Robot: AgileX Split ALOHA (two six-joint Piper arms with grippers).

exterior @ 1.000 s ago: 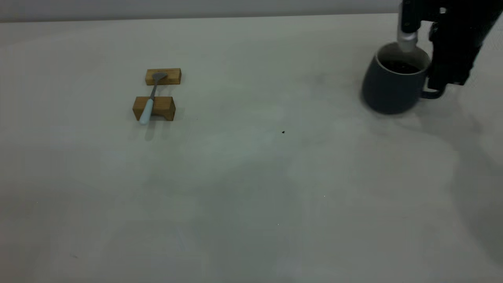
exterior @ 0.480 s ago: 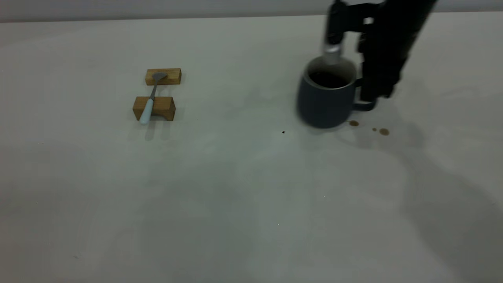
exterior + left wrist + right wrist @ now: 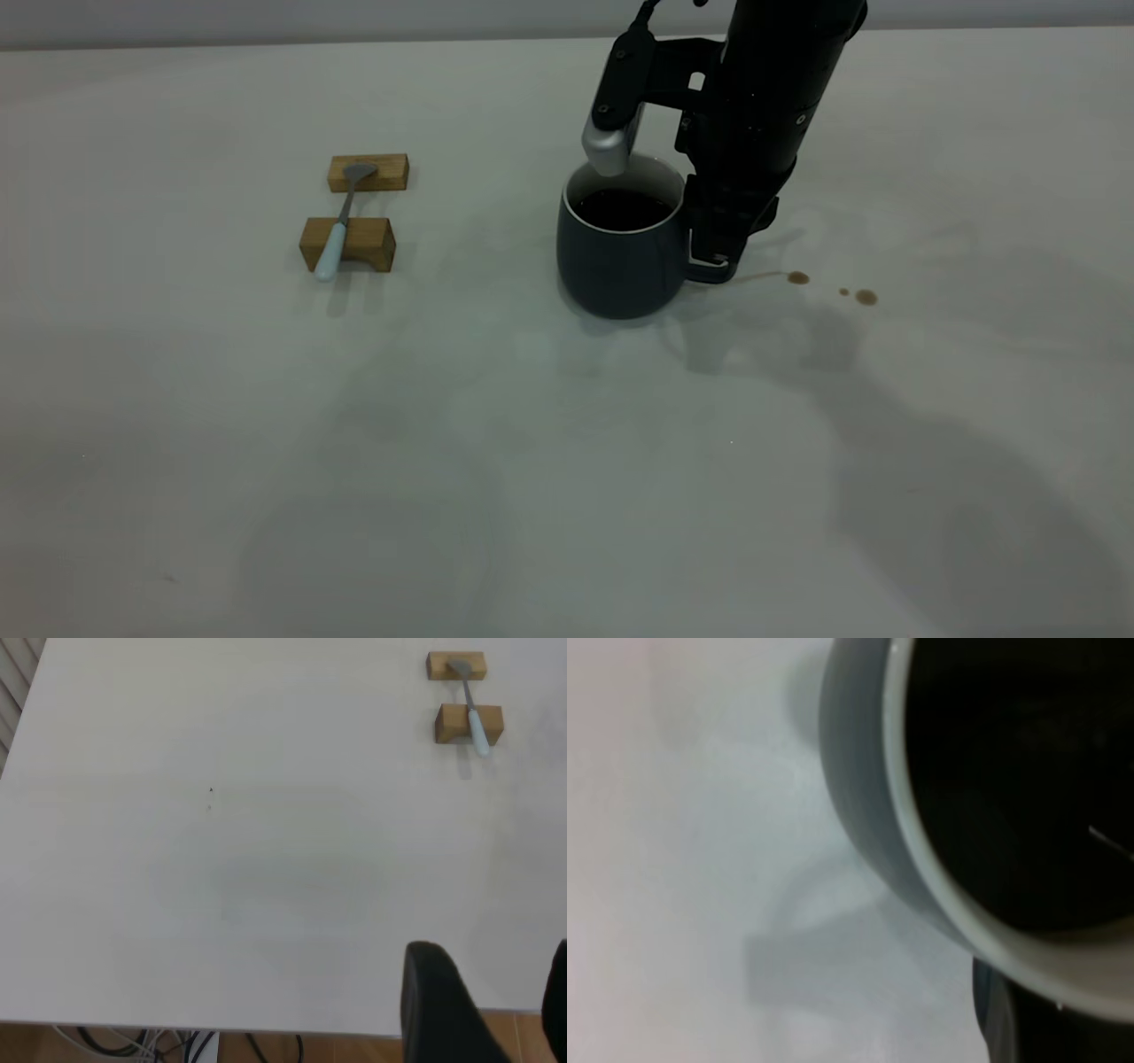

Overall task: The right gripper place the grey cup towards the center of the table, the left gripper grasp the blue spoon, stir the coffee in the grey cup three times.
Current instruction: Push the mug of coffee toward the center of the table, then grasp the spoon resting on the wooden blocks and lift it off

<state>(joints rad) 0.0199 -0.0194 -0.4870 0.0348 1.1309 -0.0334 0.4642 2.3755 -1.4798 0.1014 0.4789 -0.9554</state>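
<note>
The right gripper [image 3: 716, 252] is clamped on the handle of the cup [image 3: 617, 252], just beside it near the table's [image 3: 567, 461] middle, and a jerky release could slop more coffee [image 3: 622, 208] over the rim.

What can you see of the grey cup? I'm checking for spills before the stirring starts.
The grey cup is a rounded, matte blue-grey mug with a white inside and rim, upright near the middle of the table. Dark coffee fills it high. The right pincer is shut on its loop handle. Brown drops and a streak lie beside that handle.
</note>
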